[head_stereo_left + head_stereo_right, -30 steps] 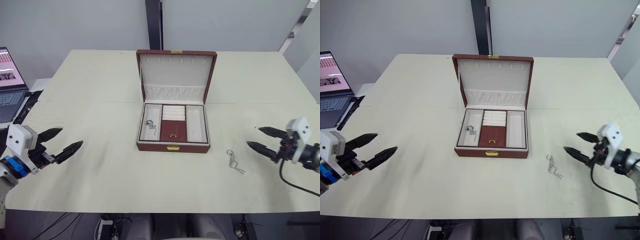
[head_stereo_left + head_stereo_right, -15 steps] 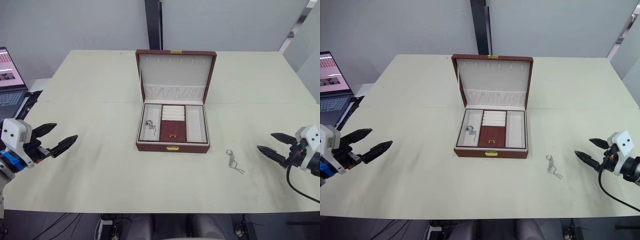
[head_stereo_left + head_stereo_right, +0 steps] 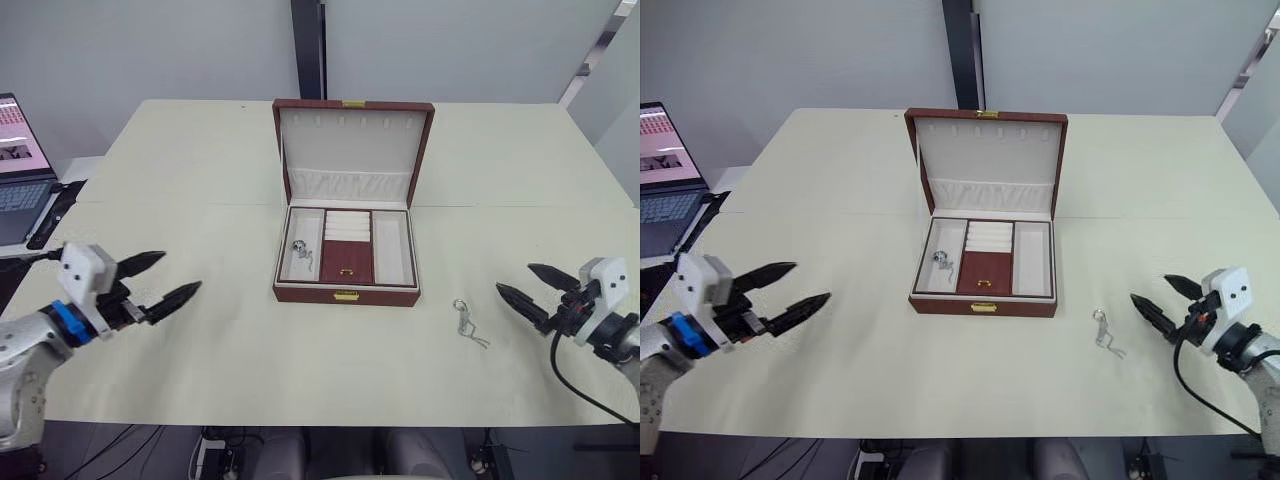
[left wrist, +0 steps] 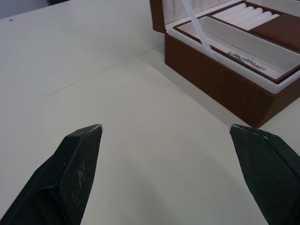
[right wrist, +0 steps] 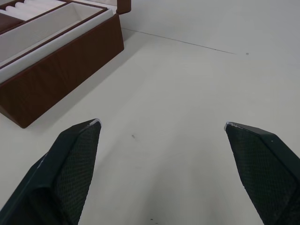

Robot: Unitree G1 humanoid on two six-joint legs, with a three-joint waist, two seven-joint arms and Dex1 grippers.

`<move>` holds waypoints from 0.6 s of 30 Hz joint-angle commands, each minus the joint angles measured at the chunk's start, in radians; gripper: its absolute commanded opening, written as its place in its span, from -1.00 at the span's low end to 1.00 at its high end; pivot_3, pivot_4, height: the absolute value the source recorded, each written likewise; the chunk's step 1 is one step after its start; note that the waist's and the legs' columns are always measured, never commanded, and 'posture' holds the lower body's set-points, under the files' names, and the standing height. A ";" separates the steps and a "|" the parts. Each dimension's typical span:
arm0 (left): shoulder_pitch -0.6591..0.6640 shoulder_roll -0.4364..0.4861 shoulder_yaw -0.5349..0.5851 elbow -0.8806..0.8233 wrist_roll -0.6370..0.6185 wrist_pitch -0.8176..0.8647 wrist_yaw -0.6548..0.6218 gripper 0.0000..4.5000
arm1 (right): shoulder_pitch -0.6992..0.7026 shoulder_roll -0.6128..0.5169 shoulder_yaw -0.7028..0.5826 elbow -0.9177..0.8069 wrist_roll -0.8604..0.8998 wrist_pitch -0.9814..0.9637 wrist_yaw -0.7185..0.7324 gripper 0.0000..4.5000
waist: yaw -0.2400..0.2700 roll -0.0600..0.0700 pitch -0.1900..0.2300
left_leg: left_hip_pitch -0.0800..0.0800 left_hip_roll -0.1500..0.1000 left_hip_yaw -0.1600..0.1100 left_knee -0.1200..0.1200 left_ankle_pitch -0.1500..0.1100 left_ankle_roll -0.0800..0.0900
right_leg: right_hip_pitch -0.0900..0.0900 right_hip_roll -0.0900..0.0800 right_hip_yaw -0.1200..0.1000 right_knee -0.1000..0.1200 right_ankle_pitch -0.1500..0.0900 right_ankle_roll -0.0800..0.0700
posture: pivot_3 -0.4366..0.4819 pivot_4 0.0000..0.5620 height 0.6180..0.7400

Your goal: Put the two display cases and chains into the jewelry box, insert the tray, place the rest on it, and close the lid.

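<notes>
On the cream table point(image 3: 220, 360), centre, sits the jewelry box point(image 3: 346, 294): dark red wood-grain walls, small gold clasp at front, w/ the lid point(image 3: 352, 150) standing upright, cream-lined inside w/ a gathered pocket and a row of small hooks. The tray point(image 3: 346, 247) is seated in the box: cream compartments each side, ribbed ring-roll section at back, dark red centre flap w/ gold tab. A thin silver chain point(image 3: 301, 249) lies in the tray's left compartment. A second chain w/ a round ring point(image 3: 466, 321) lies on the bare table to the right of the box, near its front corner, apart from it.

Left gripper point(image 3: 160, 281) hovers well left of the box, black tapered fingers spread wide, holding nothing. Right gripper point(image 3: 530, 285) hovers to the right of the loose chain, also spread wide and empty.

Head views alone show the whole lid, the loose chain and a laptop point(image 3: 18, 170) at the table's far left edge. Left wrist view gives the box's left wall close up, the chain glinting in its compartment, plus a cross-hatched texture on the fingers point(image 4: 70, 173). Right wrist view shows the box's right front corner point(image 5: 56, 75) and bare table between the fingers.
</notes>
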 commanded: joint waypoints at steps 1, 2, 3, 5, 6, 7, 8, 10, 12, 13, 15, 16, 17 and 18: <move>0.002 -0.015 -0.045 -0.129 -0.031 0.011 -0.005 1.00 | 0.047 0.052 -0.029 -0.131 0.016 0.007 -0.090 0.99 | 0.001 0.000 0.000 | 0.000 0.000 0.000 0.000 0.000 0.000 | 0.000 0.000 0.000 0.000 0.000 0.000 | -0.05 -0.47 1.00; 0.003 -0.017 -0.061 -0.156 -0.037 0.024 -0.007 1.00 | 0.065 0.066 -0.025 -0.160 0.018 0.015 -0.107 0.99 | 0.001 0.000 0.000 | 0.000 0.000 0.000 0.000 0.000 0.000 | 0.000 0.000 0.000 0.000 0.000 0.000 | -0.05 -0.47 1.00; 0.003 -0.018 -0.082 -0.185 -0.042 0.037 -0.009 1.00 | 0.088 0.079 -0.013 -0.188 0.011 0.012 -0.116 0.99 | 0.001 0.000 0.000 | 0.000 0.000 0.000 0.000 0.000 0.000 | 0.000 0.000 0.000 0.000 0.000 0.000 | -0.05 -0.47 1.00; -0.002 -0.022 -0.114 -0.236 -0.059 0.061 -0.007 1.00 | 0.127 0.102 0.010 -0.234 0.003 0.015 -0.134 0.99 | 0.001 0.000 0.000 | 0.000 0.000 0.000 0.000 0.000 0.000 | 0.000 0.000 0.000 0.000 0.000 0.000 | -0.05 -0.47 1.00; -0.005 -0.024 -0.127 -0.256 -0.066 0.069 -0.006 1.00 | 0.141 0.112 0.019 -0.250 0.002 0.018 -0.144 0.99 | 0.001 0.000 0.000 | 0.000 0.000 0.000 0.000 0.000 0.000 | 0.001 0.000 0.000 0.000 0.000 0.000 | -0.05 -0.47 1.00; -0.008 -0.026 -0.143 -0.275 -0.069 0.074 -0.005 1.00 | 0.153 0.123 0.030 -0.261 -0.003 0.016 -0.156 0.99 | 0.001 0.000 0.000 | 0.000 0.000 0.000 0.000 0.000 0.000 | 0.001 0.000 0.000 0.000 0.000 0.000 | -0.05 -0.47 1.00; -0.009 -0.027 -0.153 -0.287 -0.070 0.077 -0.004 1.00 | 0.160 0.130 0.036 -0.268 -0.007 0.014 -0.165 0.99 | -0.001 0.000 0.000 | 0.001 0.000 0.000 0.000 0.000 0.000 | 0.001 0.000 0.001 0.000 0.000 0.000 | -0.05 -0.47 1.00; -0.018 -0.032 -0.212 -0.327 -0.065 0.072 -0.019 1.00 | 0.200 0.151 0.094 -0.294 -0.052 -0.003 -0.190 0.99 | -0.001 0.000 -0.001 | 0.001 0.000 0.001 0.000 0.000 0.000 | 0.001 0.000 0.001 0.001 0.000 0.000 | -0.05 -0.47 1.00; -0.021 -0.035 -0.282 -0.369 -0.056 0.062 -0.046 1.00 | 0.237 0.175 0.153 -0.320 -0.088 -0.005 -0.218 0.99 | 0.000 0.000 -0.001 | 0.002 0.000 0.000 0.000 0.000 0.000 | 0.001 0.001 0.001 0.001 0.000 0.000 | -0.05 -0.47 1.00; -0.020 -0.036 -0.308 -0.381 -0.048 0.052 -0.060 1.00 | 0.244 0.188 0.173 -0.323 -0.104 -0.009 -0.232 0.99 | 0.000 0.000 -0.001 | 0.002 0.000 0.000 -0.001 0.000 0.000 | 0.001 0.001 0.001 0.000 0.000 0.000 | -0.05 -0.47 1.00; -0.017 -0.035 -0.339 -0.385 -0.032 0.030 -0.078 1.00 | 0.251 0.200 0.200 -0.320 -0.138 -0.017 -0.256 0.99 | -0.001 0.001 -0.001 | 0.002 0.000 0.001 -0.001 0.000 0.000 | 0.001 0.001 0.001 0.000 0.000 0.000 | -0.05 -0.47 1.00; -0.016 -0.036 -0.354 -0.384 -0.024 0.017 -0.087 1.00 | 0.253 0.209 0.214 -0.318 -0.151 -0.024 -0.266 0.99 | -0.002 0.001 -0.001 | 0.002 0.000 0.001 -0.001 0.000 -0.001 | 0.001 0.001 0.002 0.000 0.000 0.000 | -0.05 -0.47 1.00; -0.016 -0.035 -0.370 -0.381 -0.011 0.000 -0.098 1.00 | 0.254 0.217 0.230 -0.317 -0.164 -0.027 -0.276 0.99 | -0.002 0.001 -0.001 | 0.003 -0.001 0.002 -0.001 0.000 -0.001 | 0.001 0.001 0.003 0.000 0.000 0.000 | -0.05 -0.47 1.00; -0.015 -0.035 -0.383 -0.378 0.000 -0.015 -0.108 1.00 | 0.253 0.223 0.242 -0.315 -0.175 -0.030 -0.285 0.99 | -0.001 0.001 -0.001 | 0.004 -0.001 0.002 -0.002 0.000 -0.001 | 0.002 0.001 0.003 0.000 0.000 0.000 | -0.05 -0.47 1.00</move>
